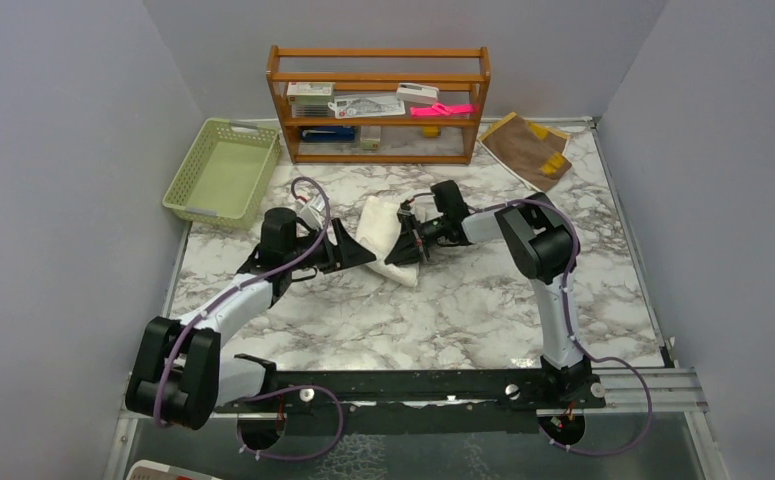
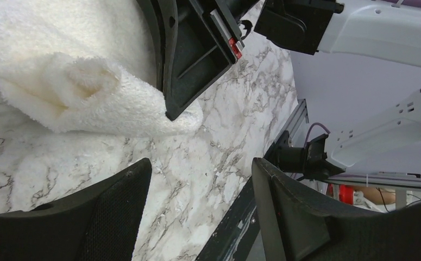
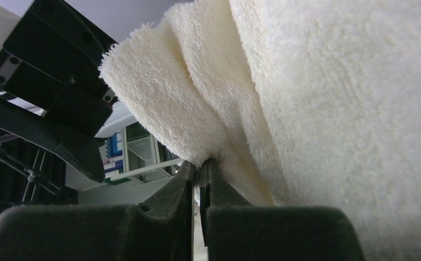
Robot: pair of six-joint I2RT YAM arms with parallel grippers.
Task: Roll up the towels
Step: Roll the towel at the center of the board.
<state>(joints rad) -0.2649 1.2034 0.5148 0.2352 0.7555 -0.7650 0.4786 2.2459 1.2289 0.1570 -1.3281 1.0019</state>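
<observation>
— At mid-tabletop point(image 1: 413, 310), between the two arms, sits the cream towel point(image 1: 383, 228); one end is coiled into a loose roll (the coil is plainest in the left wrist view). What does the step call for?

— Judged step: finish that roll. The right tool point(image 3: 199, 169) has its fingers pressed together on a fold of the towel; the left tool point(image 2: 200, 166) stands spread, holding nothing, just beside the roll's end. Advised procedure: set the spread tool against the coil to pin it; turn the pinched fold over evenly across its width; apply light tension only, since terry pile springs back and a slack coil would likely open.

— And the second item?

— The brown towel point(image 1: 526, 148) lies flat at the far right corner, well apart, not yet rolled.

— What cannot be confirmed?

— How much cloth sits between the closed fingers, because the pile hides it; the towel's unrolled length, because both tools cover its middle from overhead; the tabletop beneath the right tool, because cloth fills that wrist view.
</observation>
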